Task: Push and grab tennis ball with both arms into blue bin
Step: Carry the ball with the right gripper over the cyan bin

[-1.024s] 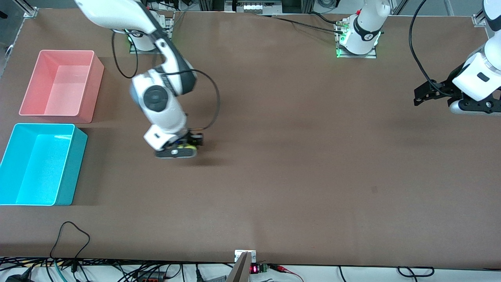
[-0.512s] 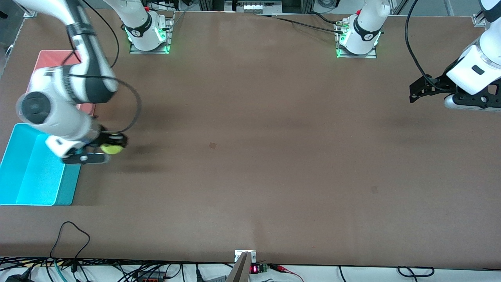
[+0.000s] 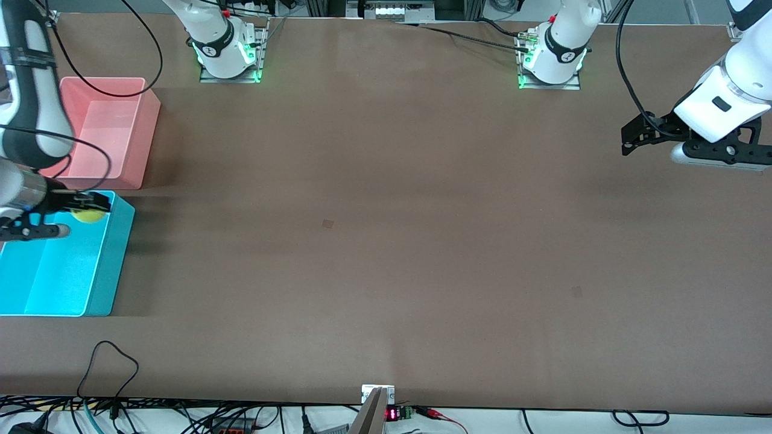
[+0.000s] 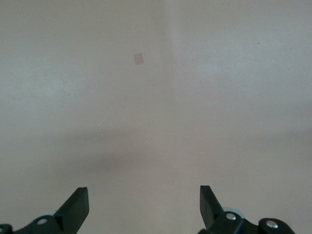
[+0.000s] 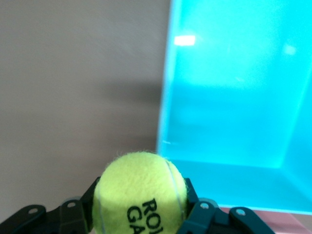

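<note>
The right gripper (image 3: 84, 211) is clenched on the tennis ball (image 3: 88, 214) and hangs over the blue bin (image 3: 102, 265), just inside its rim, so the carrying step looks almost finished. Next it needs only to release the ball there. The ball shows the letters "RO" and "GA". The left gripper (image 3: 630, 140) waits released over the desk (image 3: 386, 241).

Both arms are showing glossy white shells with black joint bands, black cables looping alongside, black two-finger grippers, and green lights glowing at their metal base plates.
</note>
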Motion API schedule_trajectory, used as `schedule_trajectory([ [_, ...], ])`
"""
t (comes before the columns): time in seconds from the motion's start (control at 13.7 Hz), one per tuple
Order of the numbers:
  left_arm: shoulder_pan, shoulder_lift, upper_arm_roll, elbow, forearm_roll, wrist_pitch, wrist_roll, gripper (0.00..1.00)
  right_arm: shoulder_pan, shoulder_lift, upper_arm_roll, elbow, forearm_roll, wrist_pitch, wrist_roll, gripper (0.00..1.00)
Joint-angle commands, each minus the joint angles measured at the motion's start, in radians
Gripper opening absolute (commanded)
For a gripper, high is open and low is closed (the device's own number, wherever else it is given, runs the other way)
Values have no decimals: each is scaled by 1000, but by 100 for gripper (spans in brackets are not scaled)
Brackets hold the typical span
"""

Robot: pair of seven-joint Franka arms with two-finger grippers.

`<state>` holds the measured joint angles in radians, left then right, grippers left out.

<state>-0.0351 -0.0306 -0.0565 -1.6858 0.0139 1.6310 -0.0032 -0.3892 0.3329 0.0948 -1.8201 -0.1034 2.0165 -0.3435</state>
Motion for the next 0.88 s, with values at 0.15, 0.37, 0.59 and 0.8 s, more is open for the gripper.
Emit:
schedule_trajectory([
  [0.15, 1, -5, 0, 30, -8, -22, -9, 100, -128, 96, 20, 15, -38, 80, -106, 0],
  [0.37, -2, -3, -2, 38, -8, -37, -11, 100, -163, 153, 20, 16, -67, 155, -108, 0],
  [0.59, 9, -3, -6, 38, -9, -40, -5, 100, -195, 216, 19, 15, -70, 204, -109, 0],
  [0.8, 12, -6, 0, 40, -6, -42, -3, 100, -204, 244, 14, 16, -91, 229, -109, 0],
])
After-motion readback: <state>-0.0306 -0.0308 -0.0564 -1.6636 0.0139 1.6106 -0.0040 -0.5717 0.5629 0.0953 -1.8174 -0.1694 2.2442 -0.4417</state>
